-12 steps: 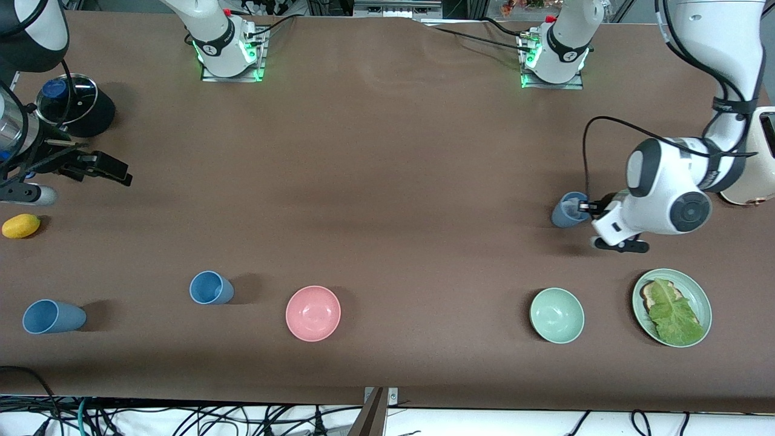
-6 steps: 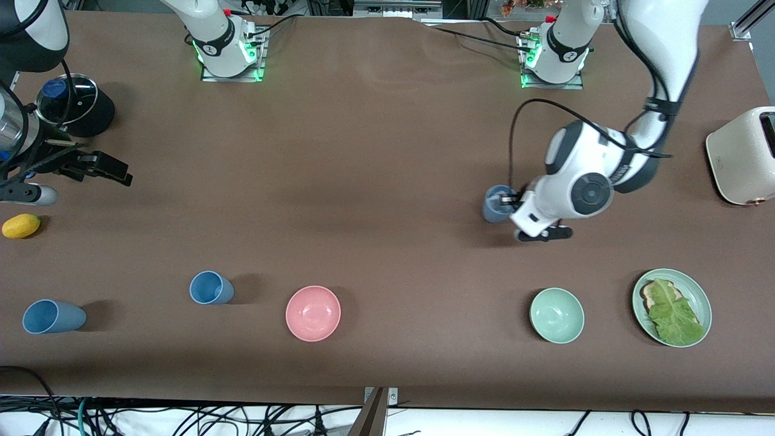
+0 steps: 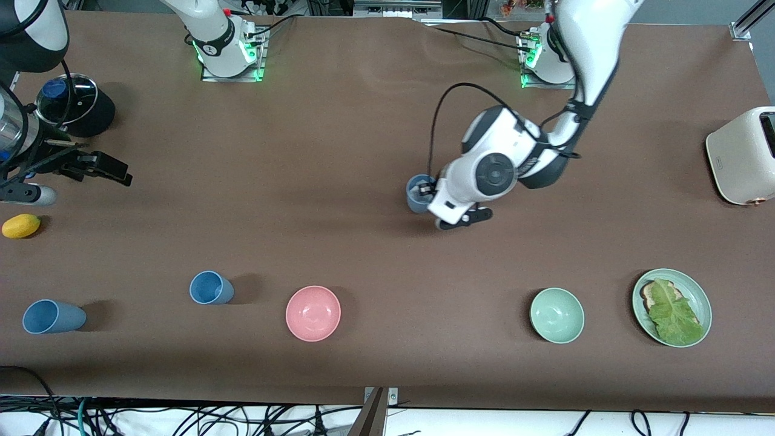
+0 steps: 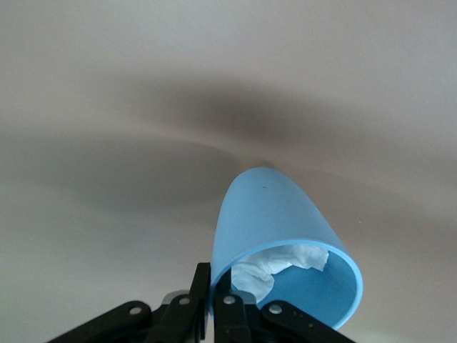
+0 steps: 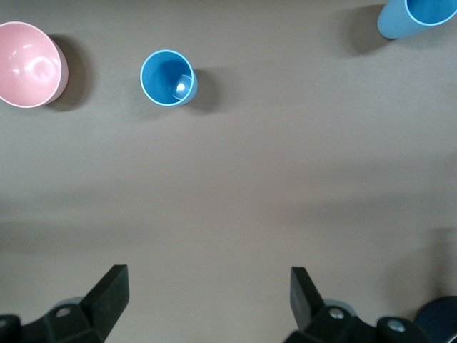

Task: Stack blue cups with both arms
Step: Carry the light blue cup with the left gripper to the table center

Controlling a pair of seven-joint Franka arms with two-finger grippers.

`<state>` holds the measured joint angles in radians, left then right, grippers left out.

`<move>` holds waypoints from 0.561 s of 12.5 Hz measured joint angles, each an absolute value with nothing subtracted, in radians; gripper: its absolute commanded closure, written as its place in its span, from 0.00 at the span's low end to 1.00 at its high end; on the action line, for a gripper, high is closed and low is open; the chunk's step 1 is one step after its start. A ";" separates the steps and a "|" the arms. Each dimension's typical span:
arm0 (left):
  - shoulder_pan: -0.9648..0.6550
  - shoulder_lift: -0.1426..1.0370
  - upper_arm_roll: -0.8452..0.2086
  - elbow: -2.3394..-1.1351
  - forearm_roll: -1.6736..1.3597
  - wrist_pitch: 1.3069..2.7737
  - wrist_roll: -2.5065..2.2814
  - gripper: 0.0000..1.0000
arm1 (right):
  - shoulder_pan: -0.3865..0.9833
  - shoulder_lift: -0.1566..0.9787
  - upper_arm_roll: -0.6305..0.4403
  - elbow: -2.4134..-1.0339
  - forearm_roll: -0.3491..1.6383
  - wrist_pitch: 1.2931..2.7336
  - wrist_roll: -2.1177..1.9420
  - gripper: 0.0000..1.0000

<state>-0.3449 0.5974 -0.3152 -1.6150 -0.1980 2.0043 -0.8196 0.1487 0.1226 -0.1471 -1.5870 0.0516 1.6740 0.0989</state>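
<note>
My left gripper is shut on the rim of a grey-blue cup and holds it over the middle of the table. In the left wrist view one finger is outside the cup and the other is inside; crumpled white paper lies in it. A brighter blue cup and a duller blue cup sit near the front edge toward the right arm's end. My right gripper is open and empty, waiting at that end. Its wrist view shows both cups.
A pink bowl, a green bowl and a green plate with toast and lettuce line the front edge. A cream toaster stands at the left arm's end. A lemon and a lidded black pot are by the right gripper.
My left arm has carried the grey-blue cup from beside the toaster toward the middle of the table. The right arm has not moved.
</note>
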 measured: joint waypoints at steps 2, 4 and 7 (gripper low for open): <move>-0.381 0.647 -0.310 -1.588 -0.198 2.043 -0.858 0.84 | 0.149 0.123 -0.147 -1.587 0.052 1.674 0.099 0.00; -0.377 0.672 -0.301 -1.577 -0.198 2.045 -0.858 0.00 | 0.149 0.123 -0.147 -1.587 0.052 1.674 0.099 0.00; -0.361 0.677 -0.297 -1.549 -0.198 2.041 -0.858 0.00 | 0.149 0.123 -0.147 -1.587 0.052 1.674 0.099 0.00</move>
